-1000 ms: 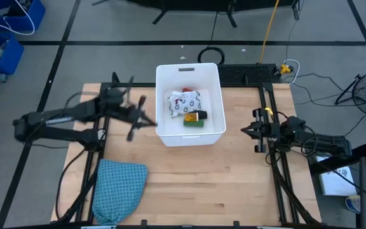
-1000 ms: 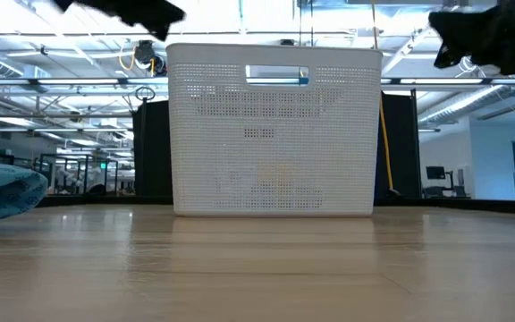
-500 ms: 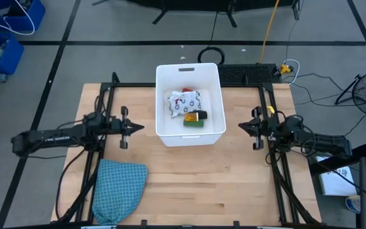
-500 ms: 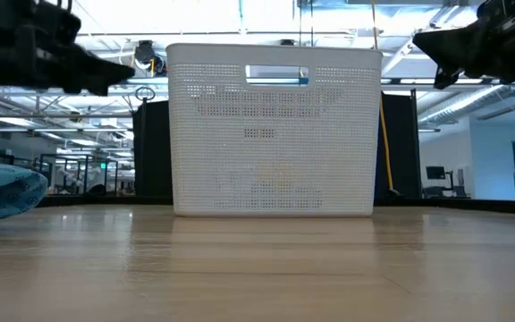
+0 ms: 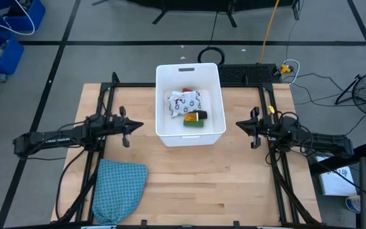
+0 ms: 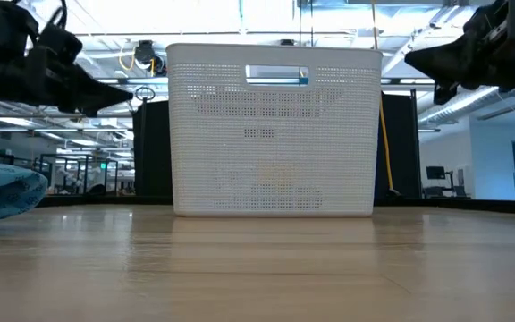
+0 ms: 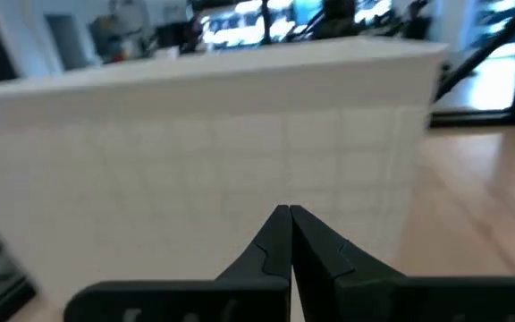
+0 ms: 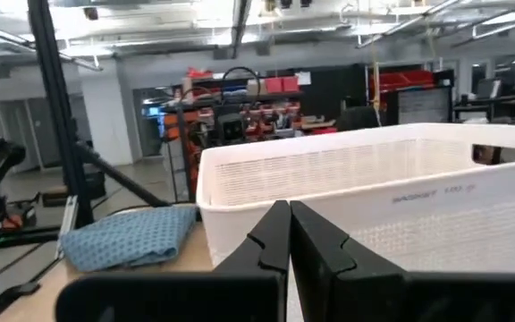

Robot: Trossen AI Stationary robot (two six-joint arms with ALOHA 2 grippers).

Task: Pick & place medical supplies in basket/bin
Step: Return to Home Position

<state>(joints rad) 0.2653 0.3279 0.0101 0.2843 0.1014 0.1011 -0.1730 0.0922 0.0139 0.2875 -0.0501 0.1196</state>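
The white basket point(image 5: 164, 130) stands at the table's far middle. Inside it lie a white black-patterned packet point(image 5: 184, 103), an orange vial point(image 5: 189, 116) with a black oblong point(image 5: 201, 116) beside it, a green block point(image 5: 193, 124) and a bit of a red bottle point(image 5: 186, 90). My left gripper point(image 5: 140, 126) hovers shut, level, just left of the basket, holding nothing. My right gripper point(image 5: 237, 124) hovers shut to the basket's right, also holding nothing. Both wrist views show shut fingertips point(image 7: 289, 215) point(image 8: 286, 207) facing the basket's walls point(image 7: 195, 152) point(image 8: 401, 206).
A teal-blue textured cloth point(image 5: 119, 189) lies on the table's near left, also seen in the low view as the cloth point(image 6: 3, 188). Dark rails point(image 5: 272, 172) run along the table's left and right sides. Bare wood lies in front of the basket.
My left gripper has come down from beside the basket's left wall and drawn back toward the table's left edge, tipping to level. My right gripper has rolled about its own axis, moving slightly down and toward the basket.
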